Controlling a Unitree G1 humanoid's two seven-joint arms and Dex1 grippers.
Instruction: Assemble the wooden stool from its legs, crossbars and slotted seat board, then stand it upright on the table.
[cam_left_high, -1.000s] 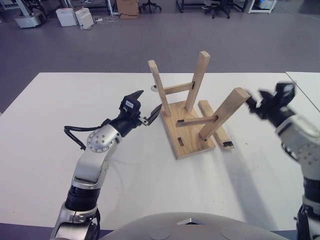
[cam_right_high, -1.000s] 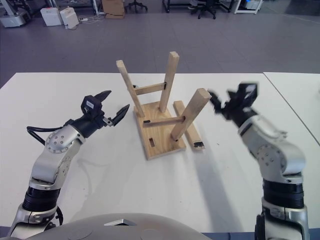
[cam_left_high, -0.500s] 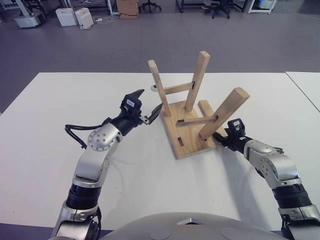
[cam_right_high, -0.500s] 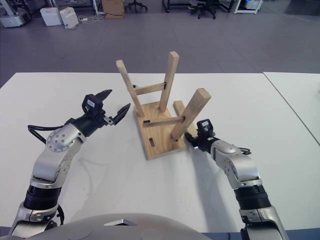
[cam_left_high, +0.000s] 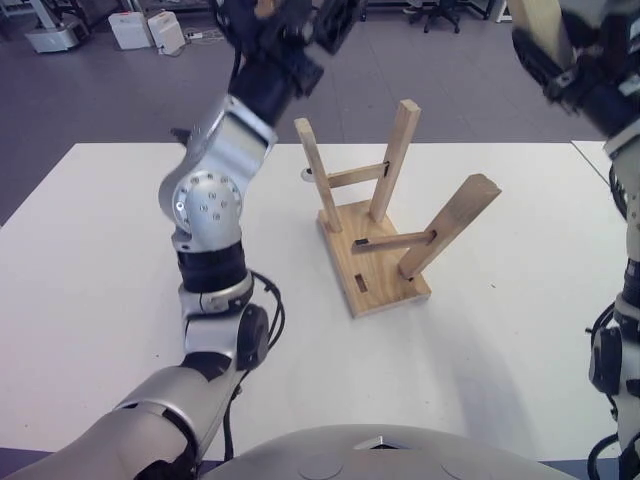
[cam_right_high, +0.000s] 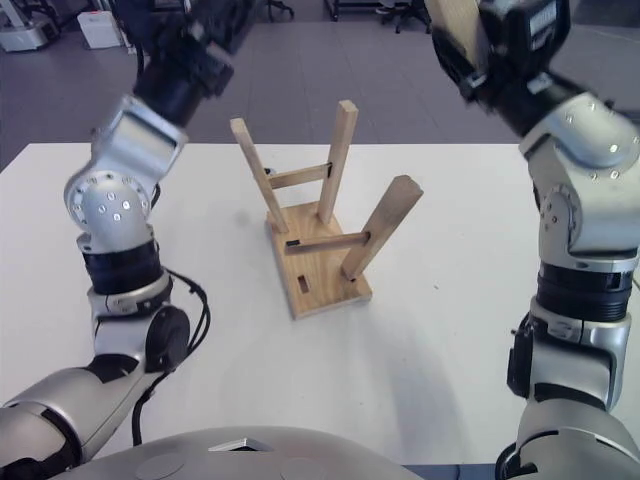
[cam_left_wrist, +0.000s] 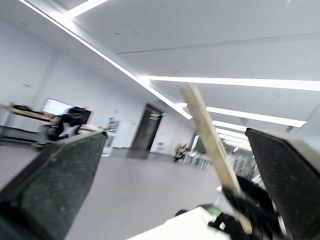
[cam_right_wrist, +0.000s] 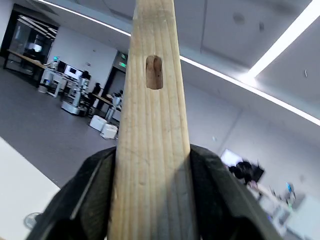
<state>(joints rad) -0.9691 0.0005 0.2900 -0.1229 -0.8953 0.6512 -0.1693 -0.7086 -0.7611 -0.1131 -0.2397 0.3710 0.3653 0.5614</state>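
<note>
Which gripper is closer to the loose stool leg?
Right. The right gripper is shut on the leg, held high; the left gripper is open, raised apart from it.

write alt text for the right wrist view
The right gripper is shut on a wooden stool leg that runs away from the camera between its two dark fingers, with a small oval slot in its face. Behind is a ceiling with light strips.

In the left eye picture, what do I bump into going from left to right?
Open black left gripper → upside-down light wooden stool with three legs → loose light wooden leg clamped in the black right gripper.
</note>
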